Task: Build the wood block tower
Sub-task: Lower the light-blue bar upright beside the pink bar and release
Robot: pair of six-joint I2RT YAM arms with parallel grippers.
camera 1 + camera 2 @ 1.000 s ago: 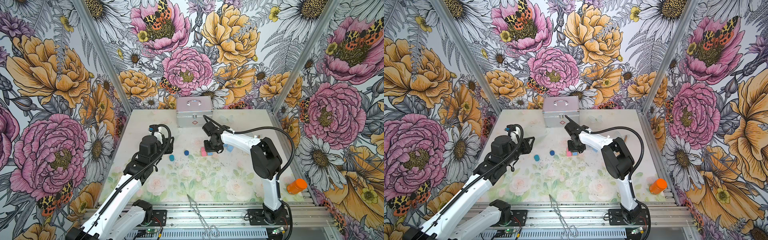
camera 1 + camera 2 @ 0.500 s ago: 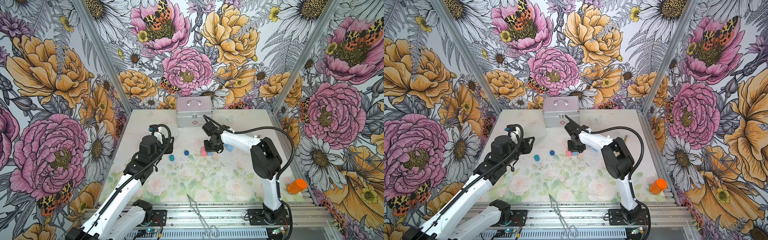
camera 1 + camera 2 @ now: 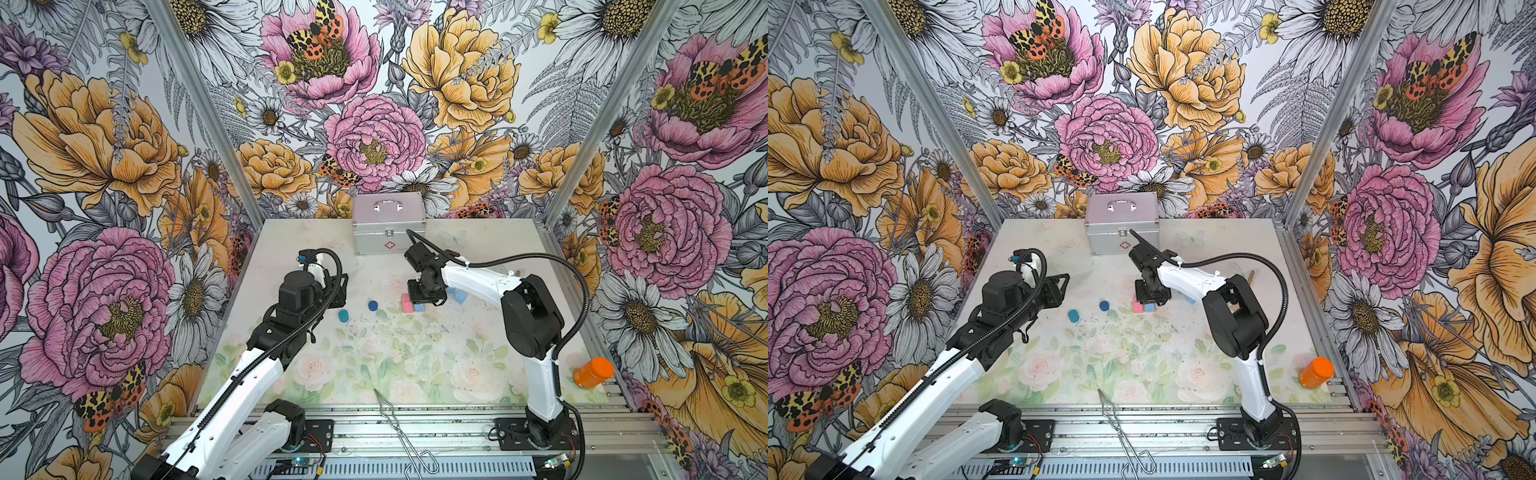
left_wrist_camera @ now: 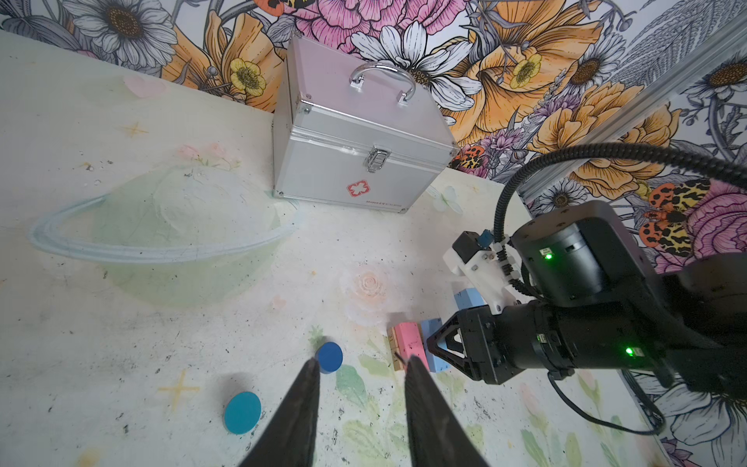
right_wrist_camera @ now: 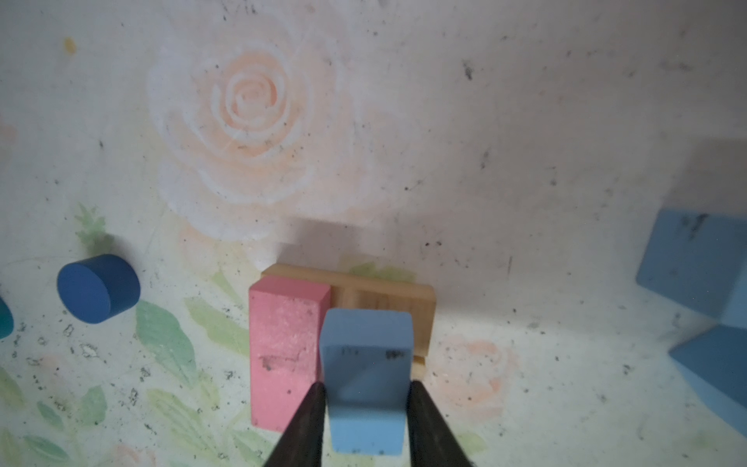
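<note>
Nothing much has moved since before. Right pincer [image 5: 364, 383] touches both sides of the light blue block [image 5: 366, 356]; clamped or not, I cannot tell. It sits on the tan plank [image 5: 388, 297] beside the pink slab [image 5: 283, 347], mid-frame in both top views. Left pincer [image 4: 361, 360] is apart, empty.

left arm [image 3: 249, 374] stretched forward, left gripper [image 4: 361, 362] part open, empty; right arm [image 3: 478, 280] bent inward, right gripper [image 5: 365, 387] pointing down, flanking a block [image 5: 366, 356].

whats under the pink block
A tan plank lies under the pink block, showing past its end and side. The light blue block shares that base, between the fingers of the right gripper. Whether more planks lie beneath is covered.
</note>
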